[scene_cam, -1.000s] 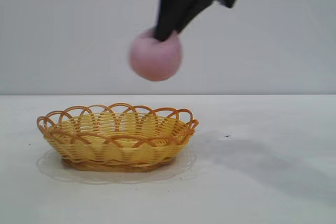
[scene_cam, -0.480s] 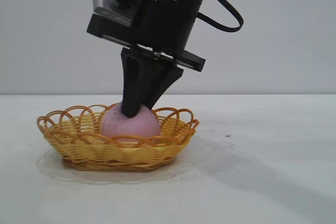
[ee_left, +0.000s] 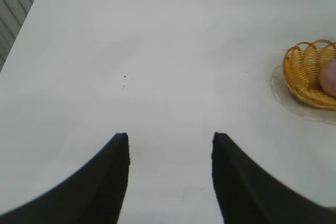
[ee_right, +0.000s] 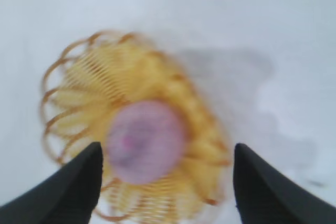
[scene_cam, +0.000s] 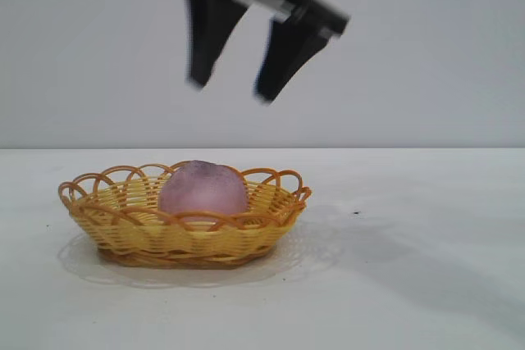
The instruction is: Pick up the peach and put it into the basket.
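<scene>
Peach (scene_cam: 203, 188), rounded, matte pale pink-purple, sat inside shallow oval yellow wicker basket (scene_cam: 131, 227) with orange looped rim, on white worktop (scene_cam: 410, 268). Right tool (scene_cam: 230, 92) hung above peach, black fingers spread wide, nothing between them. Left tool (ee_left: 169, 140) over bare worktop, likewise spread, well apart from basket.
</scene>
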You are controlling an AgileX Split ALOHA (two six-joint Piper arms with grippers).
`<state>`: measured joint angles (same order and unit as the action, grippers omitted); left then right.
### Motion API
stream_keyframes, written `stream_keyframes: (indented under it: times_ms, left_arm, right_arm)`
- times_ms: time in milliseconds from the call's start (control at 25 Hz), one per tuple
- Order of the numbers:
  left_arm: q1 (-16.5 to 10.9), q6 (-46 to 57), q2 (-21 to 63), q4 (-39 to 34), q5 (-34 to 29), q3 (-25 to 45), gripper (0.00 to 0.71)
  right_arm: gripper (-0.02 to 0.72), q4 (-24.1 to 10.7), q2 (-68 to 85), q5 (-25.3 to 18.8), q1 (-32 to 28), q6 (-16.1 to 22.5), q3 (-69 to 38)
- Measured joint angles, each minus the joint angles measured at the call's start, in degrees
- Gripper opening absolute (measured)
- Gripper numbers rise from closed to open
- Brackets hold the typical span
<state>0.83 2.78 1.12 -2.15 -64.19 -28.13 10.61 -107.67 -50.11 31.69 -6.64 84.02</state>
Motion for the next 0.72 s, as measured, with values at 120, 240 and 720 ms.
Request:
stream_keyframes:
  times_ms: [120,240,720]
  left_arm:
    - [0.0,0.0,0.0,0.0,0.0,0.0,0.312]
    - [0.0,0.0,0.0,0.0,0.0,0.0,0.312]
    - [0.0,0.0,0.0,0.0,0.0,0.0,0.312]
  right_arm:
    - [0.456,-11.4,-0.4,0.4,-10.4,9.7,-0.6]
    - [0.456,-14.2,-1.1,3.1,-20.8,15.5,-3.9]
    - [0.456,-12.7,13.7,9.2,-27.1,14.0,-14.3]
